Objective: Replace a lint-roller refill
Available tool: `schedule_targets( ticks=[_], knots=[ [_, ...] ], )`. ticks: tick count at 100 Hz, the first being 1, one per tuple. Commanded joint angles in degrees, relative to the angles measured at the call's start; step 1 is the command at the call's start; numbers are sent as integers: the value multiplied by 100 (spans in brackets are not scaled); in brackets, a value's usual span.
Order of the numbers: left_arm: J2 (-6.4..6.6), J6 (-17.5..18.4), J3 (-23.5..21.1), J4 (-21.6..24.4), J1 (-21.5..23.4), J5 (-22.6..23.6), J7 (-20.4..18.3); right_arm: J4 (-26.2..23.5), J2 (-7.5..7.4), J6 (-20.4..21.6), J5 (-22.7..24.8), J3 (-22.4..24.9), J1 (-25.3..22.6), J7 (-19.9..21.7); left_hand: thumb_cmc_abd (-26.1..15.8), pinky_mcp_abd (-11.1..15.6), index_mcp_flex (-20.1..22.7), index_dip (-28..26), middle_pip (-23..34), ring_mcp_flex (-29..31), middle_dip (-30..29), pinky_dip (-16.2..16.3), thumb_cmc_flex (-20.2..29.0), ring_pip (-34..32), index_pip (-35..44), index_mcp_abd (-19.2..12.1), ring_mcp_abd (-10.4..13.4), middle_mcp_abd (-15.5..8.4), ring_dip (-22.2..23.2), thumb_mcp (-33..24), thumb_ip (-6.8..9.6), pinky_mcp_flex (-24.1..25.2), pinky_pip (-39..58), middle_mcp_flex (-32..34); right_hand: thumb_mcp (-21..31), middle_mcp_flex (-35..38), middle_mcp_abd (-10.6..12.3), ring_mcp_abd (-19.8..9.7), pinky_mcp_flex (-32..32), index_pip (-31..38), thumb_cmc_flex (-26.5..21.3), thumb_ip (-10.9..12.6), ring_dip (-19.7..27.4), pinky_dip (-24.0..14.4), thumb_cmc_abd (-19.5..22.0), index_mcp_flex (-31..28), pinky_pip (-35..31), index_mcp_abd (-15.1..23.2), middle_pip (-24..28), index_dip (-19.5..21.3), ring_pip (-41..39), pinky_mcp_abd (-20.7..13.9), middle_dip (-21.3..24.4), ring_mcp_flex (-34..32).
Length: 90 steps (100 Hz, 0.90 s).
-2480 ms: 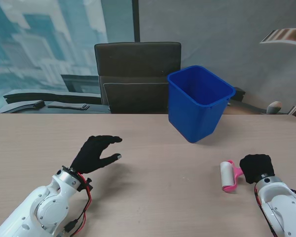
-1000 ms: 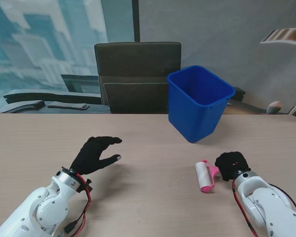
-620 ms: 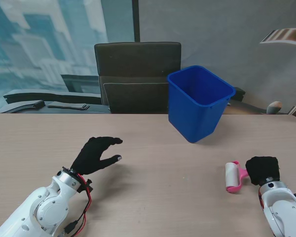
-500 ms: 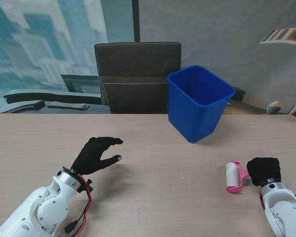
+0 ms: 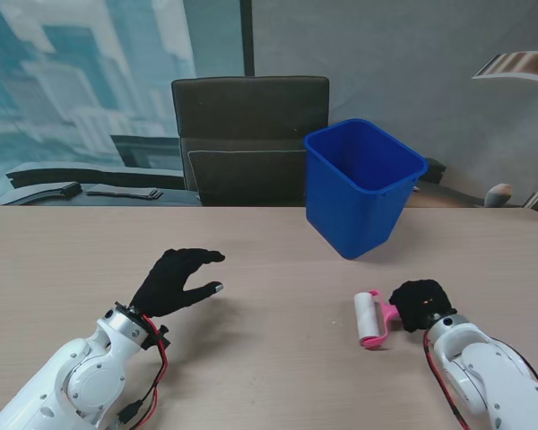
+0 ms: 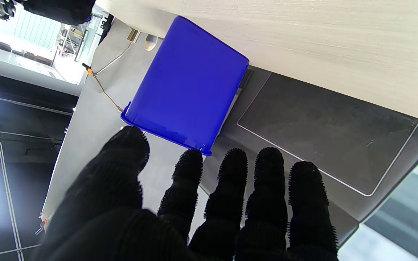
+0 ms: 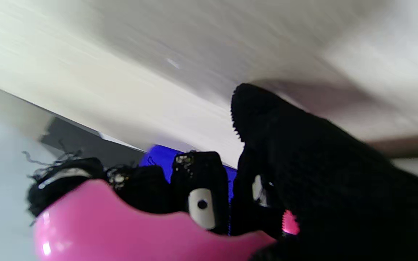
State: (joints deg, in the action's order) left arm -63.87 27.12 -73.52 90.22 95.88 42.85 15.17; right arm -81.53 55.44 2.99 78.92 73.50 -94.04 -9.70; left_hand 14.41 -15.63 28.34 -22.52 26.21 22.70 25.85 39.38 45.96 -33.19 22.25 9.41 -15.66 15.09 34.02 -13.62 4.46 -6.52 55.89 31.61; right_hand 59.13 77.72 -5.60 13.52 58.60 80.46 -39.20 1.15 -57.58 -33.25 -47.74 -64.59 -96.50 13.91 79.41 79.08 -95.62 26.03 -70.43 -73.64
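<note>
A pink lint roller (image 5: pixel 373 319) with a white roll lies low over the table on the right side, its handle wrapped by my black-gloved right hand (image 5: pixel 419 305). In the right wrist view the pink handle (image 7: pixel 129 232) fills the foreground with my fingers (image 7: pixel 198 181) curled around it. My left hand (image 5: pixel 175 279) hovers over the table's left part, fingers spread and holding nothing. The left wrist view shows those fingers (image 6: pixel 230 188) apart, facing the blue bin (image 6: pixel 189 98).
A blue bin (image 5: pixel 362 186) stands on the table's far side, right of centre, tilted slightly. A dark chair (image 5: pixel 249 139) sits behind the table (image 5: pixel 278 349). Flat dark items (image 5: pixel 81 190) lie off the far left edge.
My right hand has swung left with the lint roller, from near the right edge toward the middle, as it did once before. The left hand has stayed put.
</note>
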Motion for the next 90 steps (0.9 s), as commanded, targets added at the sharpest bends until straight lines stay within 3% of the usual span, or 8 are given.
schedule_targets(
  ticks=[1, 18, 37, 72, 90],
  knots=[
    [-4, -15, -33, 39, 40, 8, -78, -84, 152, 125, 57, -162, 47, 126, -235, 30, 83, -82, -4, -90, -102, 101, 116, 86, 4, -96, 108, -121, -50, -27, 113, 43, -90, -54, -94, 22, -50, -2785, 50, -57, 96, -321, 85, -241, 138, -74, -765, 101, 59, 71, -550, -1743, -66, -220],
    [3, 39, -74, 29, 56, 164, 31, -141, 186, 264, -186, -376, 177, 167, -237, 38, 93, -87, 10, -62, -96, 104, 116, 67, 17, -105, 105, -128, -42, -26, 113, 26, -80, -30, -89, 20, -40, -2789, 50, -60, 97, -322, 93, -244, 145, -67, -764, 114, 56, 75, -544, -1743, -63, -220],
    [-2, -17, -52, 50, 53, 30, -69, -233, 213, 209, -223, -223, 69, 126, -238, 22, 97, -88, 6, -63, -98, 105, 127, 66, 26, -98, 103, -114, -41, -31, 114, 32, -80, -30, -95, 18, -30, -2789, 43, -62, 106, -324, 97, -244, 168, -68, -756, 113, 54, 78, -544, -1747, -62, -220],
    [-20, -186, -16, 128, 66, -341, -303, -197, 458, -457, -1132, 390, 53, -252, -256, 20, 123, -90, 11, -48, -96, 106, 127, 62, 41, -108, 98, -121, -39, -16, 99, 22, -73, -1, -172, 29, 7, -2835, 75, -57, 149, -320, 103, -232, 299, -2, -736, 128, 50, 92, -534, -1782, -51, -222],
    [-26, -231, 13, 135, 48, -438, -355, 155, 498, -769, -1251, 521, 159, -544, -375, 28, 162, -95, 19, -28, -94, 110, 105, 53, 61, -100, 99, -134, -35, 15, 68, 6, -62, 21, -225, -20, 43, -2839, 43, -37, 110, -285, 107, -235, 387, 57, -732, 133, 62, 98, -527, -1792, -61, -222]
  ],
)
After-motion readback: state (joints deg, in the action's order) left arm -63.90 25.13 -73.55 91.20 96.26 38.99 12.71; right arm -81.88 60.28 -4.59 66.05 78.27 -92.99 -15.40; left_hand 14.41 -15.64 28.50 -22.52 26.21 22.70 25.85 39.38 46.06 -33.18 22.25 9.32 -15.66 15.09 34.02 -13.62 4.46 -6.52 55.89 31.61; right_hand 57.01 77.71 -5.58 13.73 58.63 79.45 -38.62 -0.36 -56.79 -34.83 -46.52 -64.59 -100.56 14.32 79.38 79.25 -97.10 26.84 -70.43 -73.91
